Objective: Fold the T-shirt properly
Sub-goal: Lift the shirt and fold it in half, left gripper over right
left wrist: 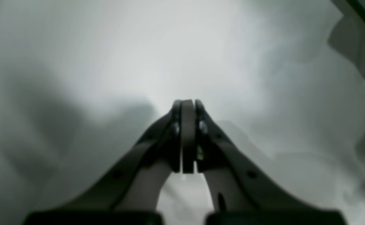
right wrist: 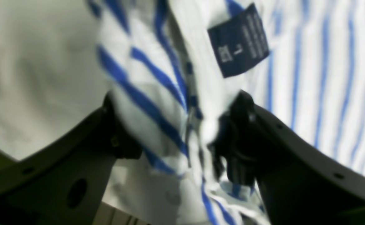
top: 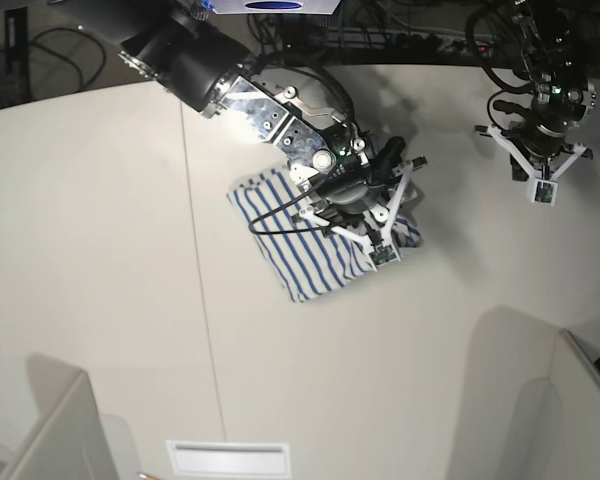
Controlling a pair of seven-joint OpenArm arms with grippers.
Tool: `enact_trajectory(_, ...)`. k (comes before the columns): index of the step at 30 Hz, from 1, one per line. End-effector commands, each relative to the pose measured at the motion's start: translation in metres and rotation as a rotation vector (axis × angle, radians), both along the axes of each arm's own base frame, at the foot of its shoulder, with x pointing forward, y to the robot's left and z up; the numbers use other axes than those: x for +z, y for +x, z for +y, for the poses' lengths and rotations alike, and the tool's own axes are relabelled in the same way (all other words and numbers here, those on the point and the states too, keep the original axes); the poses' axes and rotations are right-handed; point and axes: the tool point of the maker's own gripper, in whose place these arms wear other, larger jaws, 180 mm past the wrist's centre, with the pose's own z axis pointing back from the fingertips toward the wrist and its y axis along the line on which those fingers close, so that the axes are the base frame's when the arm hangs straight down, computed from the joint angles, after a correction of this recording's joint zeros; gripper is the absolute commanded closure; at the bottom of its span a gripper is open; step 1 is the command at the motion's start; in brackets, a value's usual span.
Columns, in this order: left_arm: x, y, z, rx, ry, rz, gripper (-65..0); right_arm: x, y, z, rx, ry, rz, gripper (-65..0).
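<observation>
Left wrist view: the left gripper [left wrist: 187, 137] is clenched, its two pads pressed flat together with nothing between them. Below it lies only the pale, blurred worktop [left wrist: 107, 62]; a sliver of striped cloth shows at the top right corner.

Right wrist view: the right gripper [right wrist: 182, 131] stands with its dark jaws spread apart, a bunched ridge of the soft white T-shirt with thin blue stripes [right wrist: 310, 78] lying in the gap between them. Whether the cloth touches either jaw cannot be told through the blur; it does not look pinched. The small dark neck label [right wrist: 238, 40] sits just beyond the jaws, so the gripper is at the collar edge.

Base view: the T-shirt [top: 305, 250] lies on the worktop [top: 100, 250] as a compact folded bundle, partly hidden under the right arm. The left gripper [top: 540, 170] hangs well apart from it.

The cloth looks light, limp and prone to slipping layers. A firm hold would best take a folded edge or corner, catching all layers together, not the loose middle.
</observation>
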Motion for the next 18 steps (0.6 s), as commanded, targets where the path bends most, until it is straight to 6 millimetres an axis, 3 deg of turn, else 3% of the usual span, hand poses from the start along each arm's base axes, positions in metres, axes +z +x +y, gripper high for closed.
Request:
enact_trajectory(1, 0.011, 0.009, 0.004, -0.007, 0.017, -0.043, 0.0, 0.016, 0.006, 0.011, 0.005, 0.043, -0.045, -36.2)
enact_trajectory(18, 0.016, 0.009, 0.012, 0.017, 0.023, -0.056, 0.0, 0.026, -0.007, 0.043, 0.104, 0.09, -0.15, -36.2)
